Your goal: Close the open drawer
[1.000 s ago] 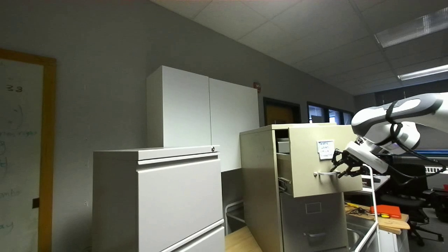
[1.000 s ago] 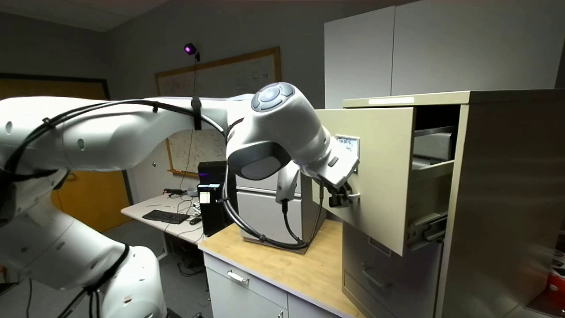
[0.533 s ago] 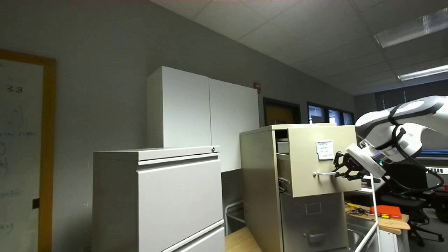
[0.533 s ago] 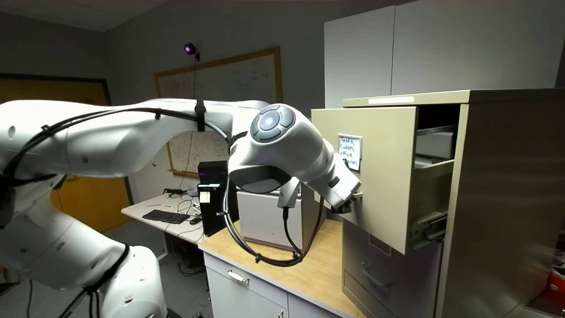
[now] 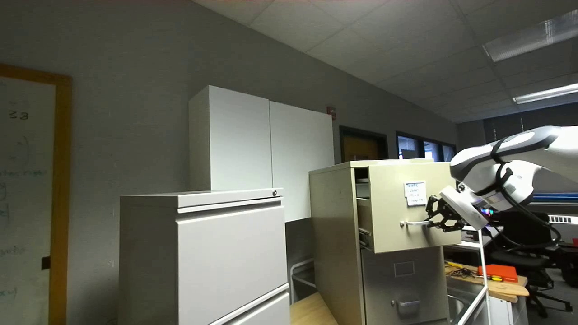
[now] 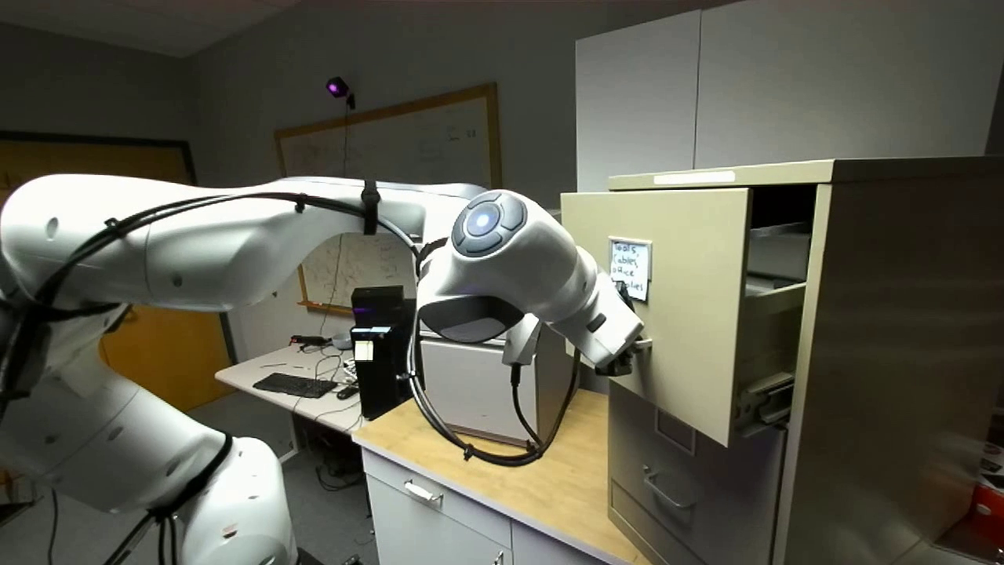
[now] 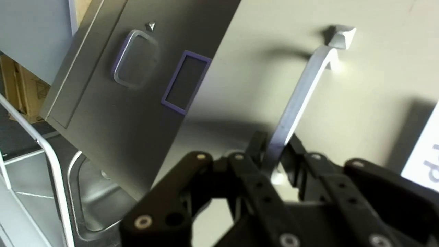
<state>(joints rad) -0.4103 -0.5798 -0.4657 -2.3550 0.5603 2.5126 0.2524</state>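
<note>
The beige top drawer stands partly pulled out of the narrow filing cabinet. Its front also shows in an exterior view, with a side gap and slide rail open behind it. The drawer's metal handle runs down between my gripper's fingers in the wrist view. My gripper is closed around the handle near its lower end there, one finger on each side. In an exterior view my gripper sits at the handle's right end. The handle's lower end is partly hidden by the fingers.
A lower drawer of the same cabinet is shut. A wider light-grey cabinet stands beside it. A wooden counter lies below the arm. A white metal frame and a sink lie below the drawer.
The wrist has turned, and the fingers have come closer together around the handle. The drawer front has moved slightly in toward the cabinet, and the gripper has moved with it.
</note>
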